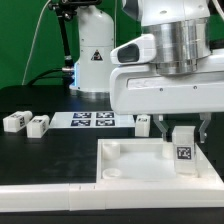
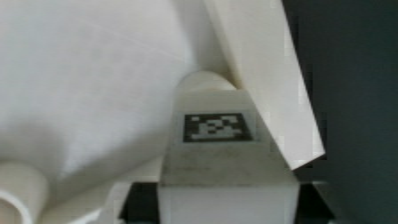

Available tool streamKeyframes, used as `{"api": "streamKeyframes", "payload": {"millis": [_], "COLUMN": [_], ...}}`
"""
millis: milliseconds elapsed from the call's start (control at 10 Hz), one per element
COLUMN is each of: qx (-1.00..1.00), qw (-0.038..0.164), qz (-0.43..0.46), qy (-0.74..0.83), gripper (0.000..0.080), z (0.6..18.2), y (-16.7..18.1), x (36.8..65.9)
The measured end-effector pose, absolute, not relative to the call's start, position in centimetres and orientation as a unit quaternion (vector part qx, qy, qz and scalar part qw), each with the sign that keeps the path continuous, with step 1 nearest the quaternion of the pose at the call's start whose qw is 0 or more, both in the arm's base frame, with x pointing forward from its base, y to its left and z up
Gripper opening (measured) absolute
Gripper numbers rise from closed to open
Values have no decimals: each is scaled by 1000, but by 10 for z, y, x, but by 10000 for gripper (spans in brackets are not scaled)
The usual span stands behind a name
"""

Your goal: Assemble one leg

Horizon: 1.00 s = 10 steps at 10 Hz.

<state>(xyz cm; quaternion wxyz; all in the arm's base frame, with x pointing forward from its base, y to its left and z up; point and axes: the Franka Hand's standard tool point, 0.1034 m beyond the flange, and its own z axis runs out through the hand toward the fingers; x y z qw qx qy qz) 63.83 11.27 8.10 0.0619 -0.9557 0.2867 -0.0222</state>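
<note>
Wrist view: jaws clamp the blocky white tagged leg [image 2: 217,170] over smooth panel [image 2: 89,90]

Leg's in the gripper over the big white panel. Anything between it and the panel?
Nothing visible. The gripper holds the leg upright over the white panel, toward the exterior view's right. Two loose legs lie on the table, off to that view's left. Whether the leg touches the panel can't be told.

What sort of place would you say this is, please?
Most likely a robotics lab bench: a green backdrop, a tag-covered marker board on the black table, and a tagged leg over a white panel.
</note>
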Motion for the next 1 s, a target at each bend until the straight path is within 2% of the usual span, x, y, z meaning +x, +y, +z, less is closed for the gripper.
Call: {"api": "streamKeyframes", "payload": {"millis": [300,600,800,900,1000], "qx": [-879,-837,-852,-858,-881], "qw": [48,59,60,60,58], "qz": [-22,-5,-6,-6,-5], "qy": [474,544,520,510,470], "gripper": [292,293,293,473,589], "z": [80,81,80,80,79], "y": [117,113,114,115,117], "x": [637,637,637,637,635]}}
